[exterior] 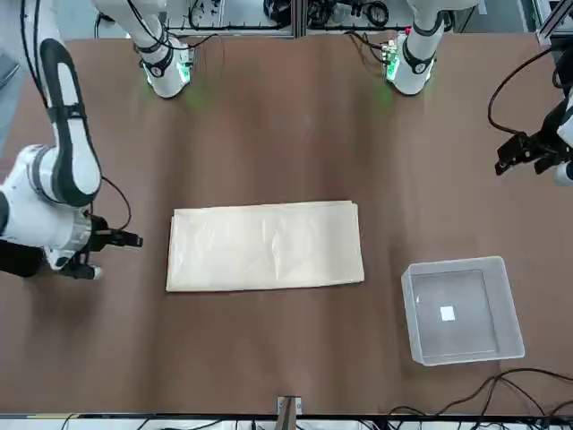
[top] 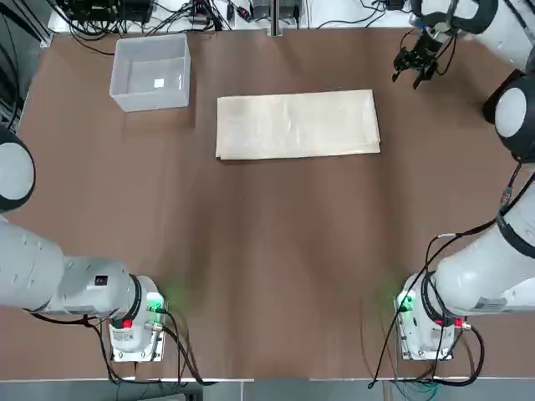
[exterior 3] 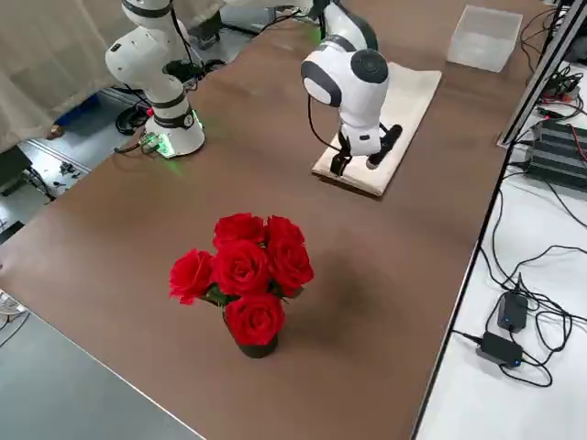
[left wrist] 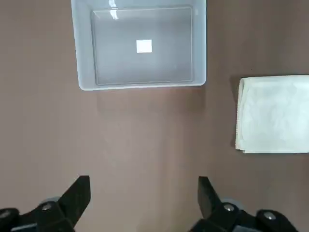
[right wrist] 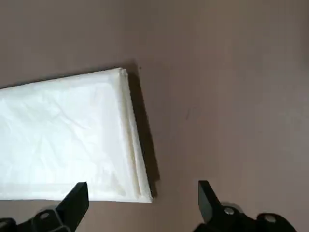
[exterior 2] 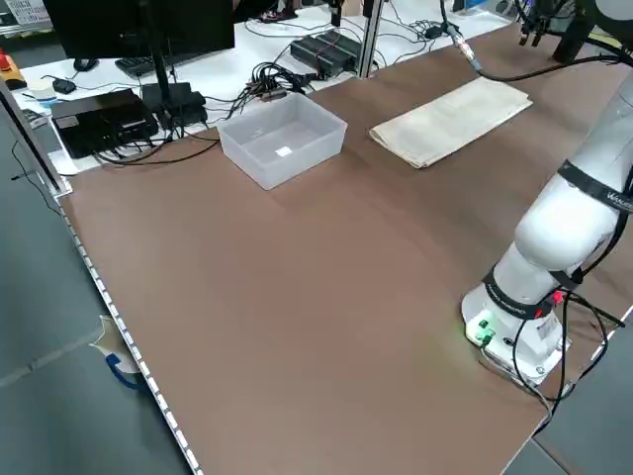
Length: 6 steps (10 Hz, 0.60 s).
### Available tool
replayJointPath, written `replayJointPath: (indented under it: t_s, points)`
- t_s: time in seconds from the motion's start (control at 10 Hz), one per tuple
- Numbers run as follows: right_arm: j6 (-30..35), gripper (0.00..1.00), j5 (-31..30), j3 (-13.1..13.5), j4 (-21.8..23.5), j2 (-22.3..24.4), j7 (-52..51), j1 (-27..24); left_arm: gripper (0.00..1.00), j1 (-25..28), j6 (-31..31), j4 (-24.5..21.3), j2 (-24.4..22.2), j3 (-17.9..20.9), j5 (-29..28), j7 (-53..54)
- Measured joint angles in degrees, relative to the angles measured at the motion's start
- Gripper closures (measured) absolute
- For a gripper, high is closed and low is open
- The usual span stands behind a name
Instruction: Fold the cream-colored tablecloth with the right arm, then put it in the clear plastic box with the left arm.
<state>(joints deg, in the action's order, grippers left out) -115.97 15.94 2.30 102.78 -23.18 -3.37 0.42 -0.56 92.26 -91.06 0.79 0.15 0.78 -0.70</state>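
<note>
Two pincers open and empty, cloth lying flat between them.
Cream-colored tablecloth point(top: 298, 124) lies upper centre in the top view, long axis left-right; right pincer point(top: 415, 65) hovers past its upper-right corner, nearest. Clear plastic box point(top: 151, 72) sits upper left, bare tabletop point(top: 267, 251) around. Left pincer point(left wrist: 144, 203) hangs spread.

Folded cream-colored tablecloth point(exterior: 265, 245) beside clear plastic box point(exterior: 463, 310)
</note>
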Motion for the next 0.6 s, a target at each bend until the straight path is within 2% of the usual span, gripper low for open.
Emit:
replayJointPath:
  t_s: [0.6]
  points:
    - [-3.8,0.00,1.9,-1.4,0.1,-7.0,0.2,1.1,0.02,0.0,0.0,0.0,0.2,0.0,0.0,0.0]
